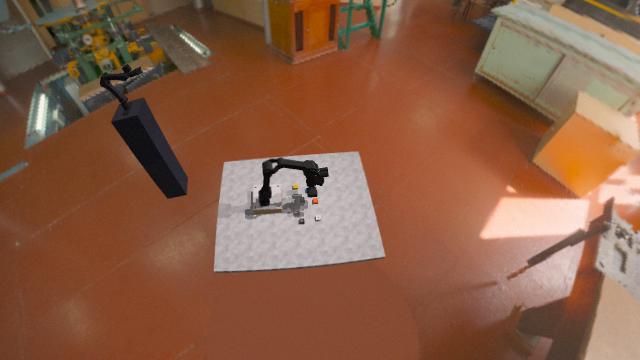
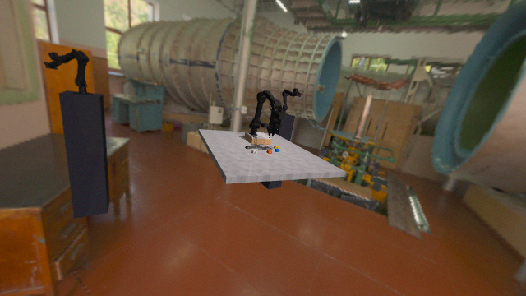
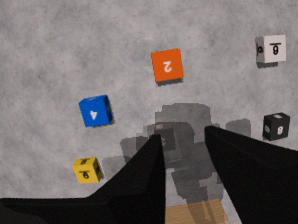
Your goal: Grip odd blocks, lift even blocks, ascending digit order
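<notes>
Centred on the claw's gap (image 3: pixel 183 132), I see digit-marked cubes resting on the worktop (image 1: pixel 250 250) (image 2: pixel 283 166) (image 3: pixel 45 45): blue "4" (image 1: pixel 306 190) (image 2: pixel 277 150) (image 3: pixel 95 111) at ten o'clock, orange "2" (image 1: pixel 315 201) (image 2: pixel 269 151) (image 3: pixel 167 66) near twelve, white (image 1: pixel 318 218) (image 2: pixel 254 151) (image 3: pixel 271 49) near two, black "8" (image 1: pixel 301 221) (image 2: pixel 247 146) (image 3: pixel 276 126) at three, yellow (image 1: pixel 295 186) (image 2: pixel 276 147) (image 3: pixel 86 170) at eight.
</notes>
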`<state>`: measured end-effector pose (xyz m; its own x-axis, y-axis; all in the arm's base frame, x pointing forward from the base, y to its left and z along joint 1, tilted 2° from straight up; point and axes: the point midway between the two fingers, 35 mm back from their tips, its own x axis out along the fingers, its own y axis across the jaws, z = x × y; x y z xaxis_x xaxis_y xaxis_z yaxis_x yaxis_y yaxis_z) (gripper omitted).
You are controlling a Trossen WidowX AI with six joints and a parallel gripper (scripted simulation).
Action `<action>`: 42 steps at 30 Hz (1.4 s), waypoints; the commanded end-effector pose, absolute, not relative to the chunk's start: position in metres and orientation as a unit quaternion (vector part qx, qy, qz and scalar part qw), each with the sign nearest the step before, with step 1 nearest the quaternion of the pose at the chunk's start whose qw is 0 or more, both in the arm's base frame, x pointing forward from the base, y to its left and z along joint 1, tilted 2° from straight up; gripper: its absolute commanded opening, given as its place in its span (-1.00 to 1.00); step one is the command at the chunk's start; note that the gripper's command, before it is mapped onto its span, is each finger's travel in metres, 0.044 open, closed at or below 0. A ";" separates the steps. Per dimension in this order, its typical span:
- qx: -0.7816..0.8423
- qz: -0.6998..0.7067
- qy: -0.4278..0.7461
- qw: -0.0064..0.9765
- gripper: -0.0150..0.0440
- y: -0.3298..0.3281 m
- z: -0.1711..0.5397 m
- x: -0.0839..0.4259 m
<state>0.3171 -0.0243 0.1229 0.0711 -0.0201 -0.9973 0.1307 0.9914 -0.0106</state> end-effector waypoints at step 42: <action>0.040 -0.053 0.683 0.728 0.86 -0.013 -0.003 0.270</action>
